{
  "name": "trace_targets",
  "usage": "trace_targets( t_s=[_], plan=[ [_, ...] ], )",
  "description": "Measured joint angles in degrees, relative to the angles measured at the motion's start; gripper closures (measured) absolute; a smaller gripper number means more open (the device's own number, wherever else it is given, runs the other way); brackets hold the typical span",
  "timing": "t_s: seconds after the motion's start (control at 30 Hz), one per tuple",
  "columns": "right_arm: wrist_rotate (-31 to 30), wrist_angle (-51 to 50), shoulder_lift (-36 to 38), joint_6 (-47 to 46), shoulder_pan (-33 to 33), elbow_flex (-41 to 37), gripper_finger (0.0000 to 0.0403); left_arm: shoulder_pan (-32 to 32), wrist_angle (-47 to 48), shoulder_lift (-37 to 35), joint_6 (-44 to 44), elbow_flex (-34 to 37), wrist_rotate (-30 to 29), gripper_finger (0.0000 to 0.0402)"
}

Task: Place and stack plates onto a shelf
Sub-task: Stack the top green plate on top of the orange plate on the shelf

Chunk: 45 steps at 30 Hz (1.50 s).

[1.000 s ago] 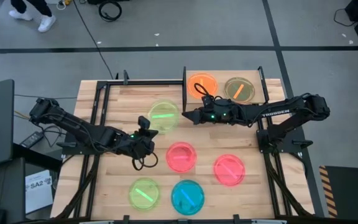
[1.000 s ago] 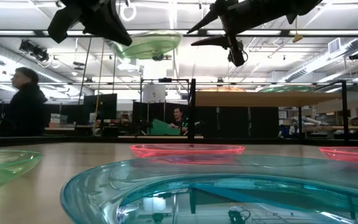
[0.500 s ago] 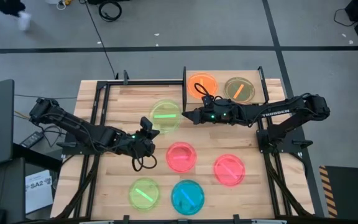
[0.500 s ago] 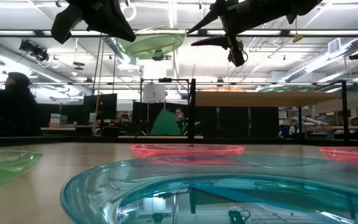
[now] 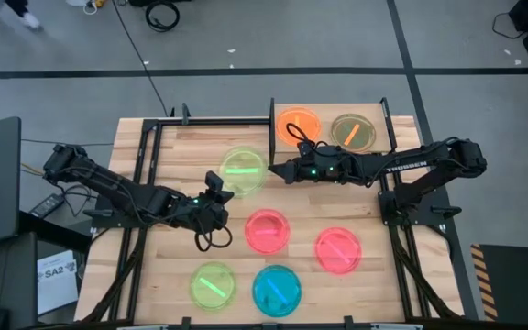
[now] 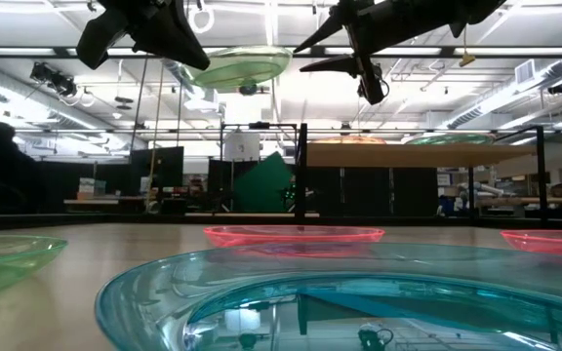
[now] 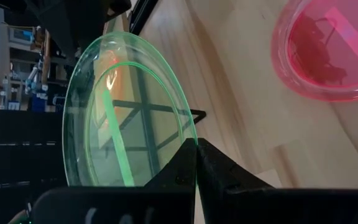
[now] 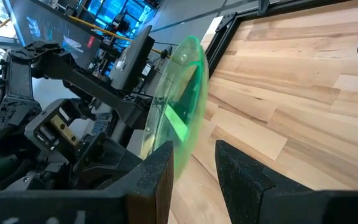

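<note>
Almost nothing has shifted: left end effector (image 5: 216, 191) stays clamped on the round translucent green plastic plate (image 5: 243, 170), held above the worktop (image 5: 181, 151). Right end effector (image 5: 278, 170), fingers apart, flanks the plate's opposite rim.

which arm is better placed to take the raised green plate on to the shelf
Right. The right gripper is open at the green plate the left gripper holds up, and it works beside the shelf.

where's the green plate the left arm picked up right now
In the high view, the raised green plate is held above the table's middle by the left pincer, just left of the shelf, with the right pincer at its other edge.
</note>
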<state>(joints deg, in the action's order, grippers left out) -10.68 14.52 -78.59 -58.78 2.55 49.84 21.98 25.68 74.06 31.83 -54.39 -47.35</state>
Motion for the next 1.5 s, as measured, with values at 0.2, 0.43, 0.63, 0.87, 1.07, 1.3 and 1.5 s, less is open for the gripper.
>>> trace_targets(
  t_s=[0.2,0.43,0.63,0.87,1.07,1.3,1.5],
  plan=[
    [0.0,0.0,0.0,0.0,0.0,0.0,0.0278,0.0,0.6,0.0,-1.2,0.0,0.0,0.0395],
    [0.0,0.0,0.0,0.0,0.0,0.0,0.0278,0.0,0.7,0.0,0.2,0.0,2.5,0.0395],
    [0.2,0.0,0.0,-0.2,0.0,0.0,0.0278,0.0,0.2,0.0,4.5,0.0,3.3,0.0395],
    [1.0,0.0,0.0,-0.2,-0.1,0.0,0.0278,0.0,-2.5,0.0,9.1,0.0,3.3,0.0395],
    [2.9,0.0,0.0,-0.2,-0.2,0.0,0.0281,-0.1,-2.9,0.0,9.8,0.0,3.3,0.0395],
    [2.9,-0.1,0.0,-0.2,-0.2,0.0,0.031,0.0,-2.8,0.0,9.8,0.0,3.3,0.0395],
    [2.9,-0.1,0.0,0.4,-0.2,0.0,0.034,-0.1,-2.8,0.0,9.9,0.0,3.3,0.0391]
  ],
)
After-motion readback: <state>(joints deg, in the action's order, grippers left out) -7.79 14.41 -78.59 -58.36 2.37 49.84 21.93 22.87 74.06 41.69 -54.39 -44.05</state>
